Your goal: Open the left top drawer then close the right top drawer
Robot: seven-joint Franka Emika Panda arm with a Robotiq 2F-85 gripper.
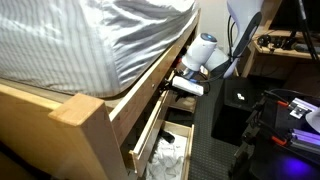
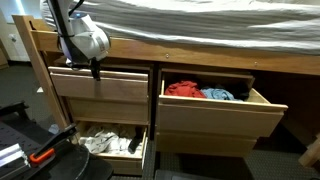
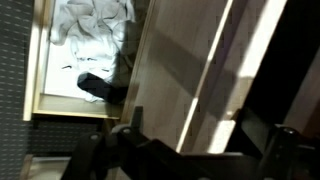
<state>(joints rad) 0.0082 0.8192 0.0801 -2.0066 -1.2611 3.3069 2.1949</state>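
Mattress [image 1: 90, 40], grey-striped sheet, lying above the gripper [image 2: 96, 70] on a pale-wood bed frame [image 2: 200, 52]. Dark floor [image 1: 212, 150] spreading below it. Black cabinet [image 1: 235, 108] standing to the right of it. Wooden desk [image 1: 278, 55] carrying cables beyond.

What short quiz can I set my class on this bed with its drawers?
1. True or false: the wider pale-wood right top drawer stands open, with red and blue items showing inside.
2. Multiple choice: the lower pale-wood drawer below the robot arm's gripper holds
A) white crumpled cloth
B) books
C) tools
3. Fill in the gap: in an exterior view the gripper is at the front of the ___ top drawer.

Key: 1 true; 2 A; 3 left.
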